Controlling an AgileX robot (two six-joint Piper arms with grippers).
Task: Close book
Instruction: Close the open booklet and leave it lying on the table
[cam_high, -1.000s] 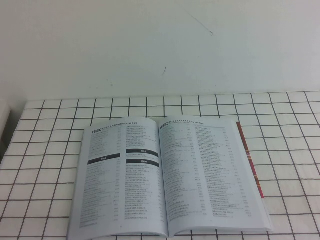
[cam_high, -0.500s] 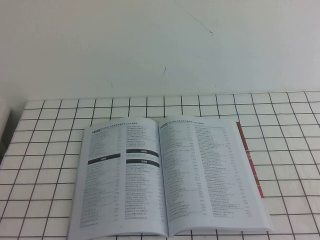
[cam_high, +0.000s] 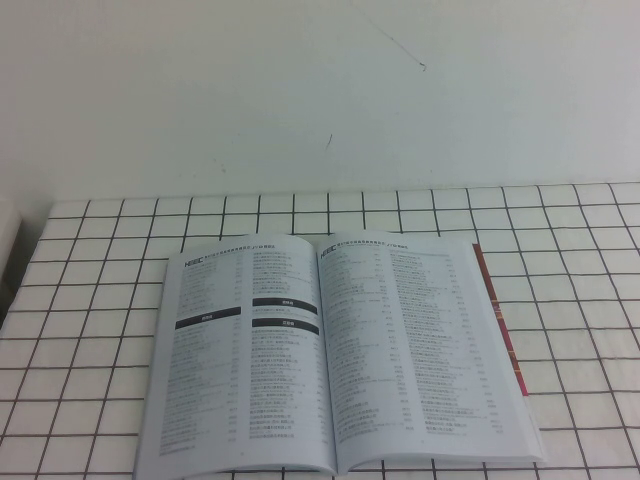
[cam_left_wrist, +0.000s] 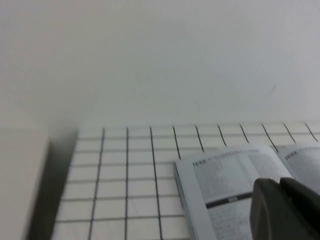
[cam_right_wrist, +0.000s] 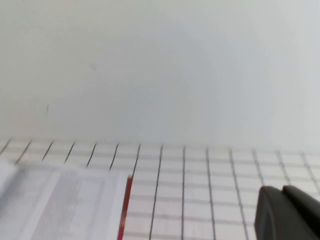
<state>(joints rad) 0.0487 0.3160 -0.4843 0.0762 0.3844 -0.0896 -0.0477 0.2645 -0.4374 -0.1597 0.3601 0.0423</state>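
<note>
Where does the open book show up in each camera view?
High view: book open, low centre on the grid table; neither tool visible.
Left wrist view: its left page beyond the left tool.
Right wrist view: its right page and red cover edge; right tool apart, over bare grid.
Shared landmark: the table's far edge against the white wall.

The book (cam_high: 330, 350) is white with grey print and black bars (cam_high: 208, 323) at left; its cover edge (cam_high: 500, 325) at right is red. The table (cam_high: 90, 300) is white with a dark grid. The left gripper (cam_left_wrist: 286, 210), over the book's left side, and the right gripper (cam_right_wrist: 287, 212), right of the book, are black.
</note>
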